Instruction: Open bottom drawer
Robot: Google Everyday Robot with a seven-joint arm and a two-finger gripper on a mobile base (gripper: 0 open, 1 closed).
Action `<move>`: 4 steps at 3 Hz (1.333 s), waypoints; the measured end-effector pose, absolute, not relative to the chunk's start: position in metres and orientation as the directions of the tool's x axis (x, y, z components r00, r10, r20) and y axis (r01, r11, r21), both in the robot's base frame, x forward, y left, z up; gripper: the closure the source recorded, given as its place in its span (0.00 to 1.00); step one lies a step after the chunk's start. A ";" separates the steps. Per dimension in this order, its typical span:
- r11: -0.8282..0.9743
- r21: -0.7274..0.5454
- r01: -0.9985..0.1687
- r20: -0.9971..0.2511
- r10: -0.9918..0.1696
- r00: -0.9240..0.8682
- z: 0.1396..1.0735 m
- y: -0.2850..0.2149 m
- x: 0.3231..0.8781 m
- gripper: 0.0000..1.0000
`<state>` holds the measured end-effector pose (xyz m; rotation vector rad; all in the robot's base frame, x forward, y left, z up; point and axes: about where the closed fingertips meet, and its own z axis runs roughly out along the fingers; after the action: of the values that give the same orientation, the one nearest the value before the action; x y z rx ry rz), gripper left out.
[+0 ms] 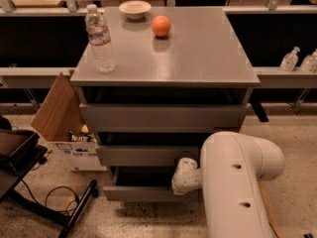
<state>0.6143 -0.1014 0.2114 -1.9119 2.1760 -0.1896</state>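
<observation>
The grey cabinet [163,58] has three drawers. The bottom drawer [141,193] is the lowest grey front; it stands pulled out a little, with a dark gap behind its top edge. The middle drawer front [143,155] and the larger top drawer front [158,117] sit above it. My white arm [237,182] comes in from the lower right. My gripper [184,178] is at the right end of the bottom drawer, at its top edge; its end is hidden behind the wrist.
On the cabinet top stand a water bottle [99,38], an orange [161,26] and a small white bowl [134,9]. An open cardboard box [62,118] sits on the floor at the left. A black stand [20,155] and cables [59,200] lie at the lower left.
</observation>
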 end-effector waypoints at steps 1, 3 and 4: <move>0.136 -0.252 -0.958 -0.092 -0.989 -0.116 0.210 -0.101 0.614 0.97; 0.135 -0.248 -0.959 -0.092 -0.989 -0.115 0.208 -0.101 0.612 0.51; 0.134 -0.246 -0.960 -0.091 -0.989 -0.115 0.207 -0.100 0.611 0.28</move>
<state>0.6111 -0.1004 0.2065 -1.9176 2.1783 -0.1834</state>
